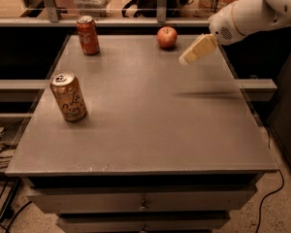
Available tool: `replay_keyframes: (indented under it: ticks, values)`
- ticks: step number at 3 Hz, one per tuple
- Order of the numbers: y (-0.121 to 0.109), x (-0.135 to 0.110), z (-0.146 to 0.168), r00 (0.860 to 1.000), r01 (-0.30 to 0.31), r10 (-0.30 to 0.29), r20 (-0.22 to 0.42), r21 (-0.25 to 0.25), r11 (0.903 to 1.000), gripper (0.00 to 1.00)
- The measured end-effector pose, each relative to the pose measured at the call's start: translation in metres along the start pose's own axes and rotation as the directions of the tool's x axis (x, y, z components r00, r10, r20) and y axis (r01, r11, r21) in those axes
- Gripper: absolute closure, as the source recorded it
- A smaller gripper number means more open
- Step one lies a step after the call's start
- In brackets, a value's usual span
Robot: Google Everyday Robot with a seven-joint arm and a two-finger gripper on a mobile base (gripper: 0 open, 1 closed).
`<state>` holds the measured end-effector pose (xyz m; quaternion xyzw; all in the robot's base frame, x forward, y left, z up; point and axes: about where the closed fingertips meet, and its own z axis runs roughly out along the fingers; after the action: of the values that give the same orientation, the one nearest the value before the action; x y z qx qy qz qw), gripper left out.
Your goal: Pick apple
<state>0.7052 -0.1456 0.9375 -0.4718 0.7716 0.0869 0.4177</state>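
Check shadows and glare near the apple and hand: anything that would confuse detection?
Camera view: warm light from above, no hard glare on the table. Camera view: the hand, raised just right of the apple, throws a soft streak of shadow onto the table nearer the camera. Camera view: apple evenly lit against a dark gap behind.

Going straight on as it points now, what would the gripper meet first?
Probably the grey tabletop, beside the small round red apple; the gripper, right of it, points down-left; depth unclear.
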Motion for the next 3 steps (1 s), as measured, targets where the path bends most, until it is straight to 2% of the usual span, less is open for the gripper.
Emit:
replay_keyframes:
  ticks: [1, 2, 3]
  values:
    - [-0.01, -0.019, 0.017, 0.999, 0.018, -0.019, 0.035, 0.027, 0.9995, 0.0]
    - [-0.02, -0.033, 0.038, 0.997, 0.008, -0.01, 0.075, 0.027, 0.9996, 0.0]
    - [-0.028, -0.037, 0.064, 0.996, -0.017, 0.017, 0.087, 0.005, 0.9998, 0.0]
